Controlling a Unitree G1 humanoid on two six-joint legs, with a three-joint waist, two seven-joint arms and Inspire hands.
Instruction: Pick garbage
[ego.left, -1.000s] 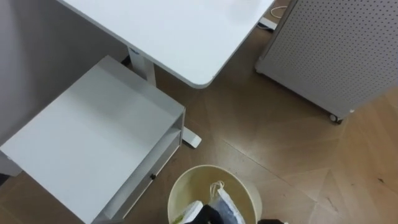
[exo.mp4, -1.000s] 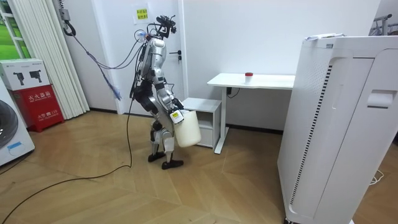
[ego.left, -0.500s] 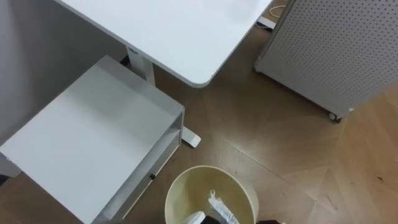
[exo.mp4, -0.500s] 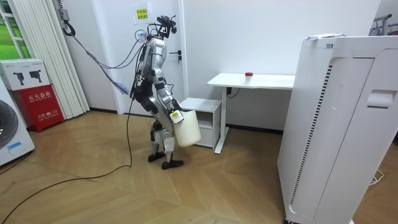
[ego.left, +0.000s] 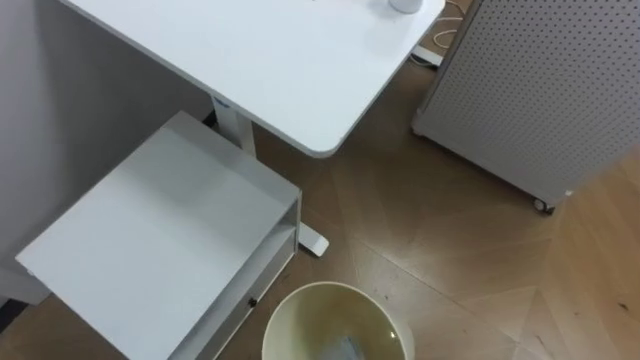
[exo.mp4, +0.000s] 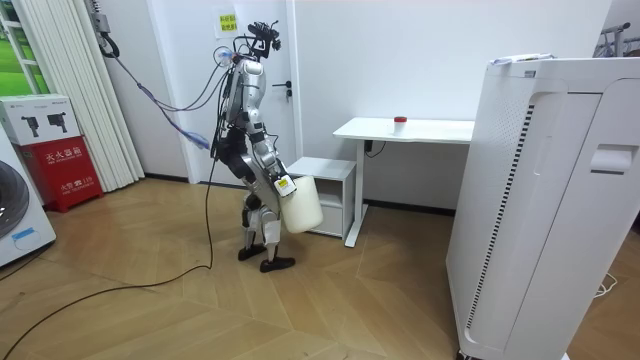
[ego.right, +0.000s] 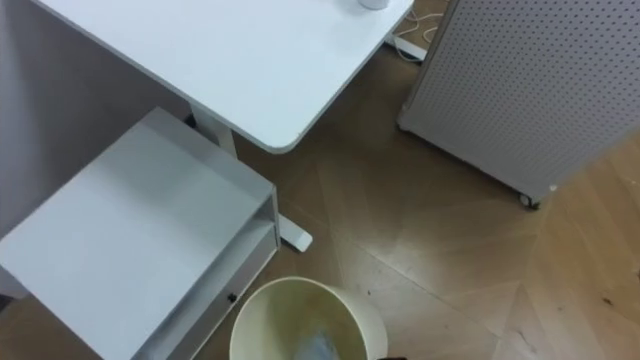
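Observation:
I stand in front of a low white cabinet with a cream round bin (ego.left: 300, 301) held before my body. A pale bluish-white piece of garbage (ego.left: 345, 348) lies deep inside the bin, loose. In the room view the bin (exo.mp4: 303, 206) hangs at hip height, tilted, and my right hand (exo.mp4: 283, 186) rests against its near side.
A low white cabinet (ego.left: 150, 240) stands just ahead on my left, and a white desk (ego.left: 250, 60) behind it. A perforated white panel on casters (ego.left: 540, 90) is at the right. A tall white appliance (exo.mp4: 540, 200) fills the room view's right. Bare wood floor (ego.left: 450, 250) lies between.
A dark hand held a white-and-blue bag at the bin's mouth. It has left the eye view, and the garbage now lies at the bin's bottom. The camera has shifted slightly.

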